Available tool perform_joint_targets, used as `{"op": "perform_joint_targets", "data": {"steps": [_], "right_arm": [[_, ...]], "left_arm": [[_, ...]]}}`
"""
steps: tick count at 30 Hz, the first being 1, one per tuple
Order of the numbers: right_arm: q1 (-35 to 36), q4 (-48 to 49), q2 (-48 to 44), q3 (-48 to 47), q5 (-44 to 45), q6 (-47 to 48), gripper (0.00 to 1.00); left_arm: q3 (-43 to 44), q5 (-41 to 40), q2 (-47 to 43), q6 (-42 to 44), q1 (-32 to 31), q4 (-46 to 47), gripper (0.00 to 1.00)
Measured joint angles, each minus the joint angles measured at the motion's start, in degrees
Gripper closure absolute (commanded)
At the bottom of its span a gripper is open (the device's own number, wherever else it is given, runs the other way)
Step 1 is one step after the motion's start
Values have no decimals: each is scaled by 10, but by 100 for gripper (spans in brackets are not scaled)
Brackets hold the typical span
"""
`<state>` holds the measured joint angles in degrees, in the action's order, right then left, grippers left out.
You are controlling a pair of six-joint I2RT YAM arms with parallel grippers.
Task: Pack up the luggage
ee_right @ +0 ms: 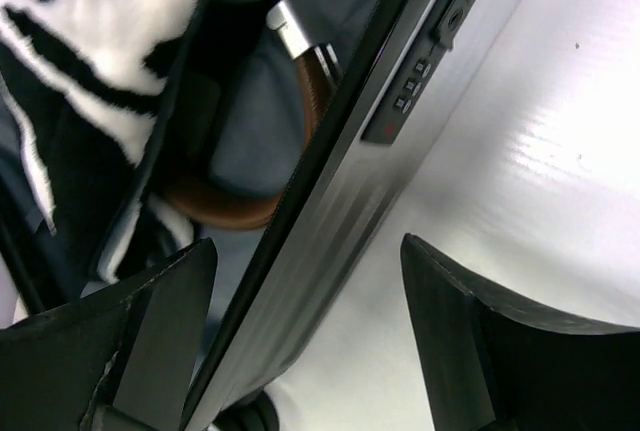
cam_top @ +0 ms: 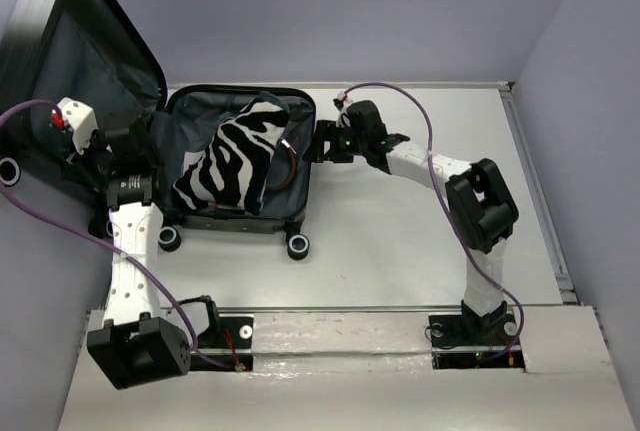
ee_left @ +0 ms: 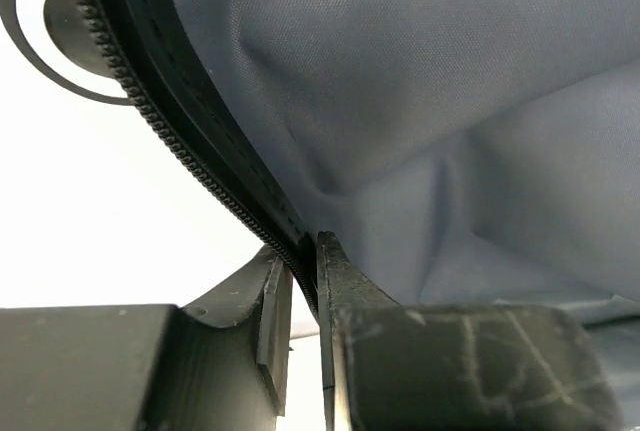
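The luggage (cam_top: 100, 51) lies open, lid propped up, zebra-striped cloth (cam_top: 235, 161) in its base. Left gripper (ee_left: 300, 296) is pinched almost closed on the lid's zipper edge (ee_left: 180, 151). Right gripper (ee_right: 308, 251) gapes wide astride the lock-side wall, gripping nothing.

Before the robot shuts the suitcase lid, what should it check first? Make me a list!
1. Left fingers pinch the lid rim: ok.
2. Zebra cloth lies inside the luggage: ok.
3. Brown strap tucked inside: ok.
4. Cloth sits below the edge: cannot tell.
5. Right fingers out of the lid's way: not ok, they are open and straddle the side wall.
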<state>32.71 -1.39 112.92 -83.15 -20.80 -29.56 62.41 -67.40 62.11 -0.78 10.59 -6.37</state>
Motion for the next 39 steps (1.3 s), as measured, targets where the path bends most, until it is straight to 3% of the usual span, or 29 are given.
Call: {"op": "perform_joint_targets", "data": {"steps": [1,2,6,16,26,27,28,31,35,39], "right_arm": [[1,0,12,-11,1,-2,39],[3,0,30,-25,5,-4,55],[10,5,79,-69,2,-33,81],[8,-26,87,-98,31,-65,88],[8,-25,87,-98,37,-68,88],[8,-23,87,-98,37,-70,88],[8,-21,87,-97,39,-71,88],[8,-11,84,-88,41,-79,88],[6,17,70,-59,55,-95,88],[10,41,60,-34,74,-104,88]], "left_arm": [[0,2,0,-2,-1,0,94],[0,1,0,-5,-8,-1,94],[-11,-18,-12,-1,-75,12,94],[-130,-72,-147,37,-342,45,94],[-160,-113,-136,84,-669,-54,93],[-160,-95,-130,72,-696,-63,67],[-158,-72,-125,56,-718,-63,50],[-129,15,-121,22,-766,-59,10],[-69,68,-130,4,-770,-45,1],[-4,106,-142,3,-770,-20,1]]}}
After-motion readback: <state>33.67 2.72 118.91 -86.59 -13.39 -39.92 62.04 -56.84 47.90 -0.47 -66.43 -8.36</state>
